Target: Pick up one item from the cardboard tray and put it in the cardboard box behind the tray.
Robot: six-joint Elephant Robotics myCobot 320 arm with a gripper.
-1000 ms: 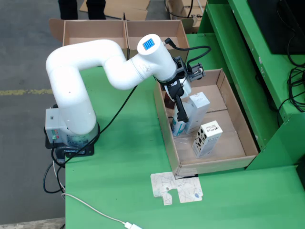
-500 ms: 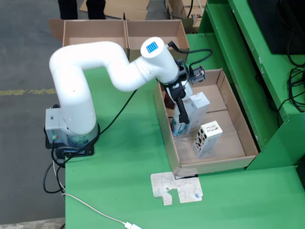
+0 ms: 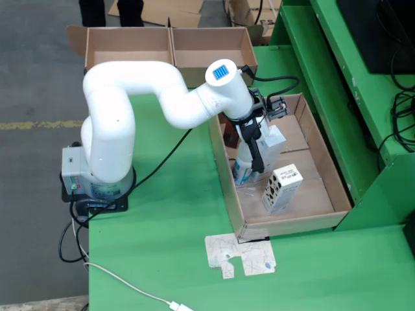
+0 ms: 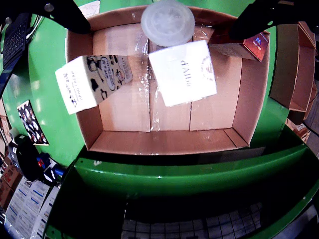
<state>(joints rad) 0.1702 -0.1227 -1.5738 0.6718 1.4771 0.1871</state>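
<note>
Tray (image 3: 324, 210) on the green table holds a patterned carton (image 3: 281, 188) nearest the camera, then a white carton (image 3: 271, 146) beneath the spread, empty gripper (image 3: 254, 155); boxes (image 3: 168, 44) behind stand unfilled, nothing lifted yet.

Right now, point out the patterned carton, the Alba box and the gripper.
patterned carton (image 4: 92, 79), wrist view, printed side face
Alba box (image 4: 182, 72), wrist view, white top face
gripper (image 3: 255, 152), fixed view, between its black fingers
</note>
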